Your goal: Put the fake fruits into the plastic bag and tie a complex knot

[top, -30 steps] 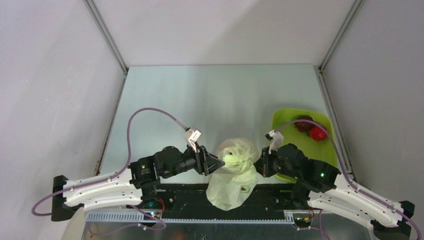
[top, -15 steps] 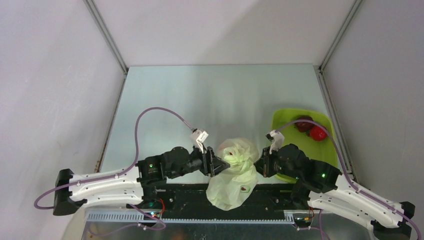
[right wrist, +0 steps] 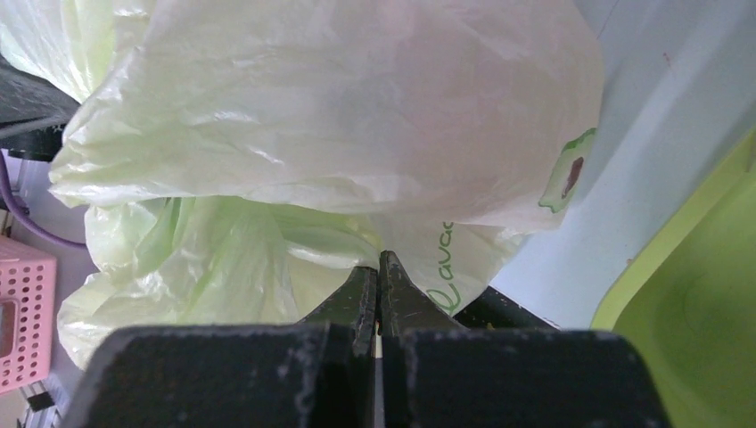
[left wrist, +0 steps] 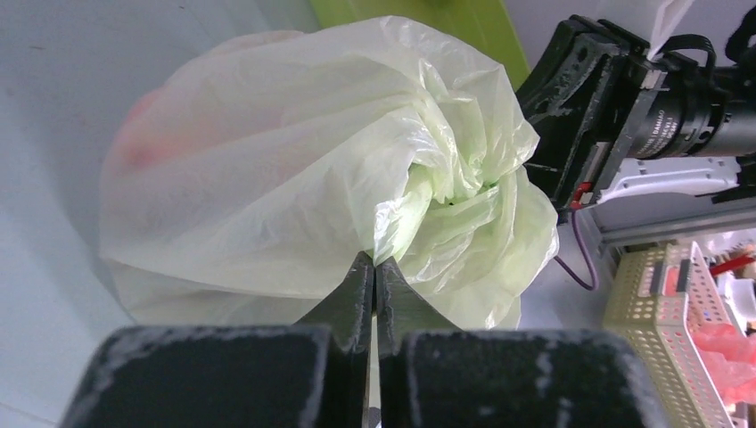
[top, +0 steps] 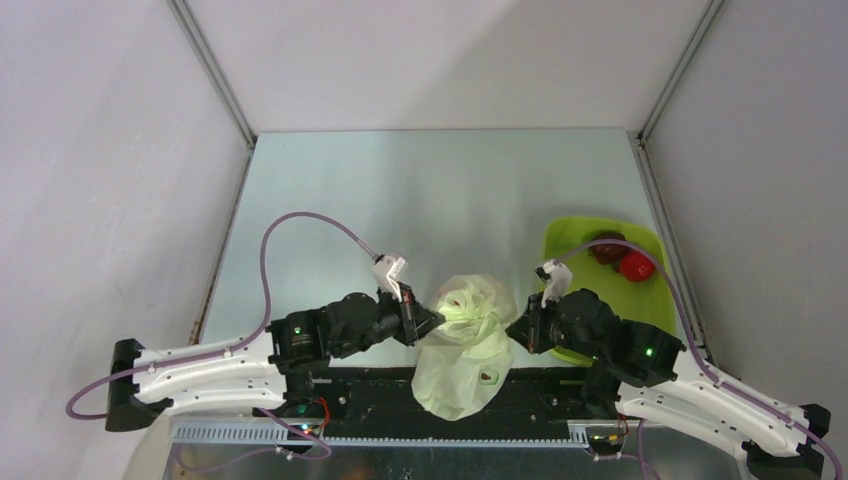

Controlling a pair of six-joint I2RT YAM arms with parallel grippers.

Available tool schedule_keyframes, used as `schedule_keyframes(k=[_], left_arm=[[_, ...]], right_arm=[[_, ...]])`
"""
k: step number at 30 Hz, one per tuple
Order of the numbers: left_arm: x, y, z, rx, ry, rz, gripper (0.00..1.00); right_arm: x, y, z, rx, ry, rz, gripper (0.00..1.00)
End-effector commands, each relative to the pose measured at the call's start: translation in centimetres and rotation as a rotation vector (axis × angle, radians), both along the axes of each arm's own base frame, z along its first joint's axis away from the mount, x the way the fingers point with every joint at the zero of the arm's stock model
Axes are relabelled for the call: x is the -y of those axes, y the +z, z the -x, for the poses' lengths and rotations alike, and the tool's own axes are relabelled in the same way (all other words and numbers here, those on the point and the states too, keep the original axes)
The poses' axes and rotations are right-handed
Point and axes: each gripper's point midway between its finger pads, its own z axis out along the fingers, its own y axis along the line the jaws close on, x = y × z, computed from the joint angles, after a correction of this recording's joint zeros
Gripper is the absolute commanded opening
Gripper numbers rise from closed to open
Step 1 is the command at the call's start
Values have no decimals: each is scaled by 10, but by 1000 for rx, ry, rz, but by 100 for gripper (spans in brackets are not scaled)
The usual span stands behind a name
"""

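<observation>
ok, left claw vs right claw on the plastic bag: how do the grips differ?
Left claw bites the crumpled gathered folds of the pale-green translucent plastic bag; right claw bites smoother film beside green lettering. Left sits on the bag's left, right on its right. Both shut on film.

Enclosure of three panels: back wall (top: 440, 60), left wall (top: 90, 200), right wall (top: 770, 150) — plain matt pale grey. Left strut (top: 212, 72) and right strut (top: 680, 68), slim metal, run down the rear corners. Table (top: 400, 200): pale blue-grey top, soft sheen, evenly lit. Near edge: black rail (top: 370, 385), then perforated metal strip (top: 370, 432). Wrist views — cream perforated basket (left wrist: 660, 294); pink perforated basket (right wrist: 22, 312).
</observation>
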Motion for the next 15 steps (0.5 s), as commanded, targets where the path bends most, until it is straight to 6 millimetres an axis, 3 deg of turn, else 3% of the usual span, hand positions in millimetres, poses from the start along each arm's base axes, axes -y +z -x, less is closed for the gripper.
schedule_keyframes(k=[1,7,12,15], left_arm=[[-19,17,-18,62,110,-47,0],[-41,15,-29,116,174,-143,0],[-73,14,-45,158,277,-250,0],[-77,23,-48,167,272,-207,0]], right_arm=[[10,9,-12,39,-71,37,0],[19,14,-26,88,-138,135,0],[34,23,-41,153,-252,230,0],[45,24,-49,181,-309,298,0]])
